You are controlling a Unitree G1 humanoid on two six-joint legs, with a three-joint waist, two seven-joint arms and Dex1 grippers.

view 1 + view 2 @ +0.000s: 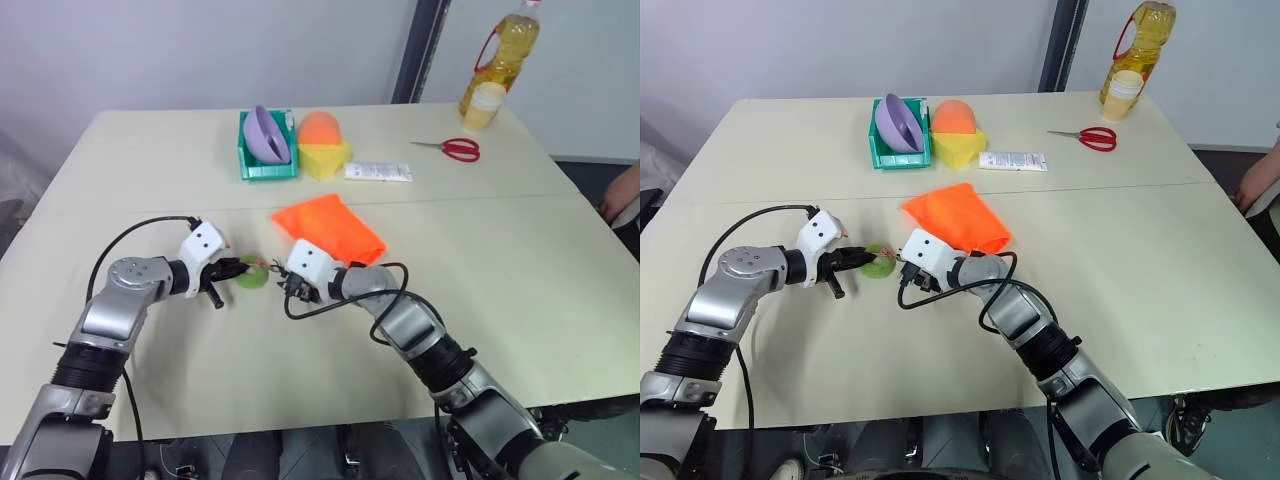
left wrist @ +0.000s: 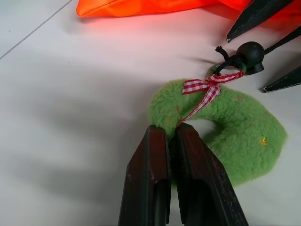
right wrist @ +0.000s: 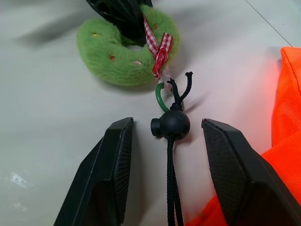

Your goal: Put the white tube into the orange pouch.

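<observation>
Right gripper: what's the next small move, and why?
Probably close the right gripper on the black cord stopper. Its fingers stand open on either side of the stopper, and the left gripper is already shut on the green felt ring tied to that cord, so a pull apart could then loosen the mouth of the orange pouch.

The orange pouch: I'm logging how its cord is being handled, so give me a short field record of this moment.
pouch: orange pouch flat on the table
cord: black drawstring with a round toggle, tied to a green fuzzy ring
left claw: shut on the green ring
right claw: open, fingers either side of the toggle
white tube: not identified
</observation>
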